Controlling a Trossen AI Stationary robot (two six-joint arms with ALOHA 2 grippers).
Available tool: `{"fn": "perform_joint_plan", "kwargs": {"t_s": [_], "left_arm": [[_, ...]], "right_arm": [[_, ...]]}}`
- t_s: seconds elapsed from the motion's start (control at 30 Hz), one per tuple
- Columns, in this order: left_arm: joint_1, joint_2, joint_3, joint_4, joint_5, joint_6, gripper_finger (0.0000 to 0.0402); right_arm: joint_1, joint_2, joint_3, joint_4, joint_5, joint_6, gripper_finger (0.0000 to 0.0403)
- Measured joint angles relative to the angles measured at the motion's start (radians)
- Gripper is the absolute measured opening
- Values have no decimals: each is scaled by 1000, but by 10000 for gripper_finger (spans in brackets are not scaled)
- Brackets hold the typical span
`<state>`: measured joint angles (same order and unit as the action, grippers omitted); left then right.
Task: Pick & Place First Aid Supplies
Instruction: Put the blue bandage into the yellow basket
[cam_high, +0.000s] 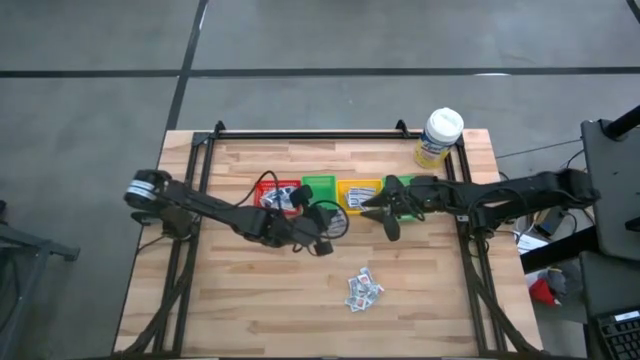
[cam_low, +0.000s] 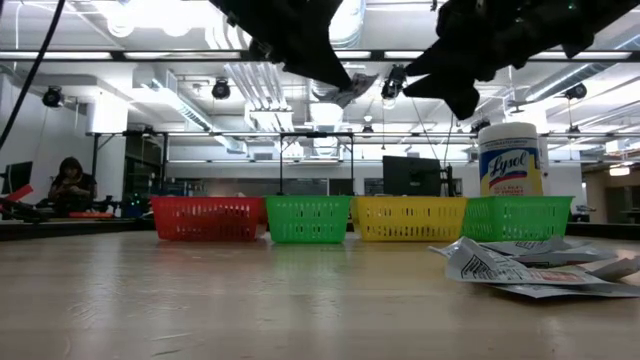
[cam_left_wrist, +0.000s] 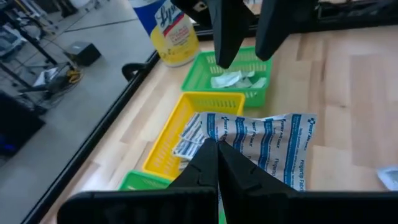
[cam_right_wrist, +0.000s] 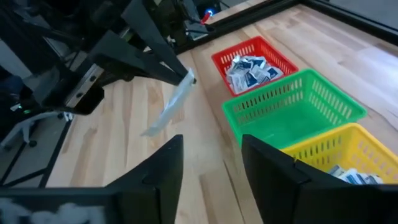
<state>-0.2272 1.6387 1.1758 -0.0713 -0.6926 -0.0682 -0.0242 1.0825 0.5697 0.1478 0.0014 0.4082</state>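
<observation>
Left tool (cam_left_wrist: 217, 163) pinches a white packet (cam_left_wrist: 264, 146) mid-frame (for binning); right tool (cam_right_wrist: 211, 163) hangs spread, empty, over the yellow bin (cam_right_wrist: 292, 109).

Matt wood-plank table (cam_high: 250, 310); crinkled paper packets (cam_high: 364, 290); plastic mesh bins (cam_low: 309, 219).

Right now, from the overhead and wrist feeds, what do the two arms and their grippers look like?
Both arms are dark, nearly black, jointed links. The left arm has a pale grey round cap at its base end and a black cable looping near the wrist. The right arm is the same build. The left gripper and right gripper each have two flat, matte black, tapering fingers, without visible markings.
</observation>
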Motion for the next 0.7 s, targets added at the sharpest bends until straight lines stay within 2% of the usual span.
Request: {"fn": "perform_joint_plan", "kwargs": {"t_s": [0.33,0.7], "left_arm": [[4,12,2,3,-50,14,0],[4,12,0,-14,-77,14,0]], "right_arm": [[0,132,100,-3,-3,1,225],[0,261,207,-39,-36,-15,255]]}}
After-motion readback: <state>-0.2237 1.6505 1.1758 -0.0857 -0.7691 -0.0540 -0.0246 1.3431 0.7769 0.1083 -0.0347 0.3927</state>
